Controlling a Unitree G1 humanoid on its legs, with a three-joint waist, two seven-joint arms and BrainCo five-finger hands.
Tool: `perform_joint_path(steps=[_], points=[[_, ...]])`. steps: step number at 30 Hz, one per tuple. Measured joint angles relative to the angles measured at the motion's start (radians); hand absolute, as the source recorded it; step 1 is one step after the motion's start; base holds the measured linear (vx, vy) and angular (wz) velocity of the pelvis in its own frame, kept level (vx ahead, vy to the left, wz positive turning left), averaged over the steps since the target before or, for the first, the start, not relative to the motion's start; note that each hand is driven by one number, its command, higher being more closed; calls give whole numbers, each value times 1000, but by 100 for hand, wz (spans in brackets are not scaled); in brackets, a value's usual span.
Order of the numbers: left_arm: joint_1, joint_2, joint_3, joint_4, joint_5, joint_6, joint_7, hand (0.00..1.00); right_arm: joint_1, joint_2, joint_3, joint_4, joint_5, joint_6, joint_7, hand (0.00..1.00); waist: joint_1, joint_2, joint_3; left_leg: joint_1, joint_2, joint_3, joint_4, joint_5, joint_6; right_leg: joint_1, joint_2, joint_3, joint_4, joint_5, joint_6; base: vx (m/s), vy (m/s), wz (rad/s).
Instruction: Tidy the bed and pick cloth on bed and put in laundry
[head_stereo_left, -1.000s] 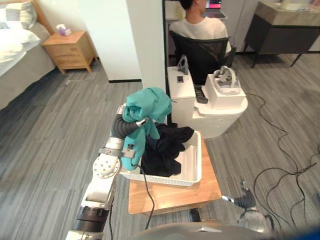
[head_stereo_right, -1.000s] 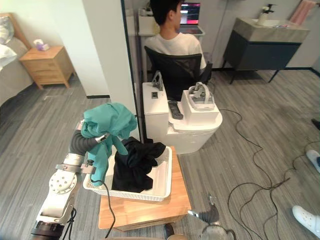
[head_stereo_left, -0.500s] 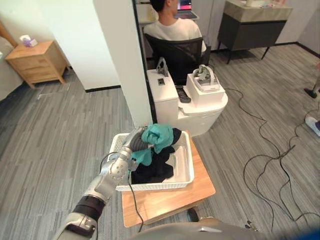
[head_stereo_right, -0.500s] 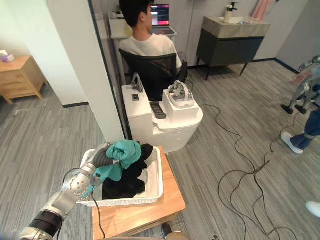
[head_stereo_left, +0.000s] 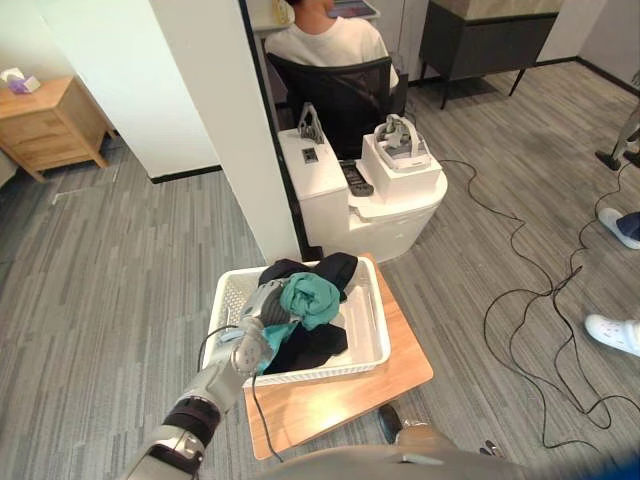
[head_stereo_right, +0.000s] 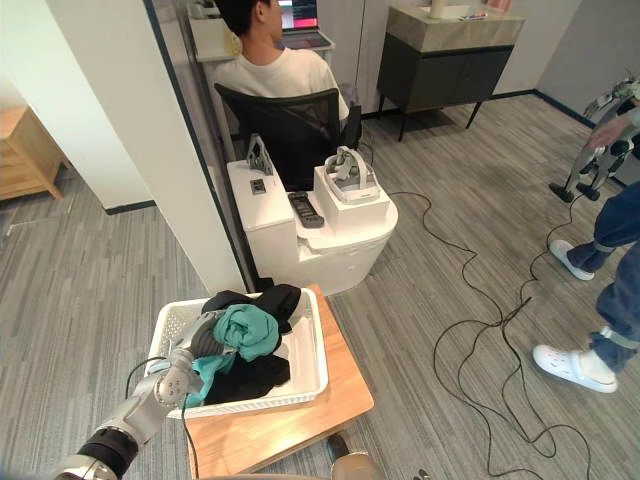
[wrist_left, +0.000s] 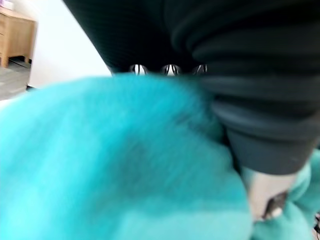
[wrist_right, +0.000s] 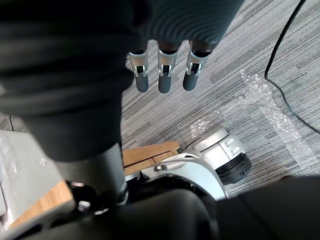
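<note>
A white laundry basket (head_stereo_left: 376, 328) stands on a low wooden table (head_stereo_left: 404, 370). Black clothes (head_stereo_left: 322, 270) lie in it, and a teal cloth (head_stereo_left: 312, 298) is bunched on top of them. My left hand (head_stereo_left: 261, 304) reaches into the basket from its left side and lies against the teal cloth. In the left wrist view three fingertips show above the teal cloth (wrist_left: 115, 160), just below the hand's dark cover (wrist_left: 240, 75), standing apart. My right hand (wrist_right: 163, 75) hangs over the grey floor, fingers straight and holding nothing.
A white round stand (head_stereo_left: 392, 200) with a headset and a remote is just beyond the table. A person (head_stereo_left: 330, 45) sits in a black chair behind it. A white pillar (head_stereo_left: 215, 110) rises at the left. Cables (head_stereo_left: 540, 300) trail over the floor, and another person's shoe (head_stereo_left: 612, 332) is at the right.
The camera view has shifted. My left hand has brought the teal cloth down from above the basket's left rim into the basket, onto the black clothes.
</note>
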Motion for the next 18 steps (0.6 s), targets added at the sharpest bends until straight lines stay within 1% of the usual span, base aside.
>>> perform_joint_path(steps=[3, 6, 7, 8, 10, 11, 13, 14, 15, 18], points=[[0, -3, 11, -10, -10, -36, 10, 0, 0, -1, -6, 7, -6, 1, 11, 0, -1, 1, -8, 14, 5, -7, -3, 0, 0, 17, 3, -8, 0, -6, -5, -29, -54, 8], [-1, 1, 45, -84, -59, -66, -21, 0, 1, -1, -12, 8, -8, 6, 16, 0, 0, 1, -13, 15, 6, -21, -3, 2, 3, 24, 1, -27, 0, -7, -6, -32, -53, 13], [-1, 6, 52, -108, -72, -74, -42, 0, 2, -1, -15, 8, -7, 13, 22, 0, 3, 3, -17, 16, 6, -25, -4, 3, 5, 27, 1, -32, 0, -8, -6, -24, -36, 11], [-1, 9, 53, -116, -81, -76, -51, 0, 2, -2, -15, 8, -7, 14, 24, 0, 5, 4, -19, 17, 7, -27, -5, 4, 5, 28, 1, -33, -1, -8, -6, -26, -48, 10], [-1, 31, 73, -155, -89, -79, -99, 0, 3, -2, -15, 8, -7, 21, 32, 0, 9, 6, -22, 29, 6, -39, -15, 11, 7, 43, 0, -46, -4, -8, -7, -24, -48, 14], [-2, 37, 74, -163, -95, -79, -104, 0, 3, -3, -15, 8, -7, 22, 32, 0, 9, 5, -22, 31, 6, -45, -18, 13, 7, 47, -1, -50, -7, -8, -7, -28, -44, 21], [-1, 50, 87, -198, -132, -79, -111, 0, 4, -3, -15, 16, -7, 28, 33, 0, 25, 2, -30, 30, 6, -53, -22, 17, 8, 52, -3, -61, -13, -8, -7, -27, -41, 14], [-1, 51, 97, -207, -138, -79, -114, 0, 4, -4, -15, 20, -7, 29, 34, 0, 26, 1, -31, 28, 5, -57, -22, 18, 8, 52, -4, -65, -13, -8, -7, -24, -37, 14], [0, 55, 115, -223, -168, -78, -118, 0, 3, -4, -15, 27, -7, 30, 35, 0, 28, -1, -34, 25, 5, -68, -23, 21, 10, 54, -6, -76, -15, -8, -7, -19, -35, 24], [7, 61, 169, -274, -323, -73, -117, 0, 2, -3, -12, 27, -6, 33, 35, 0, 32, -7, -40, 29, 1, -86, -38, 33, 10, 66, -10, -92, -30, -8, -7, -17, -30, 20]])
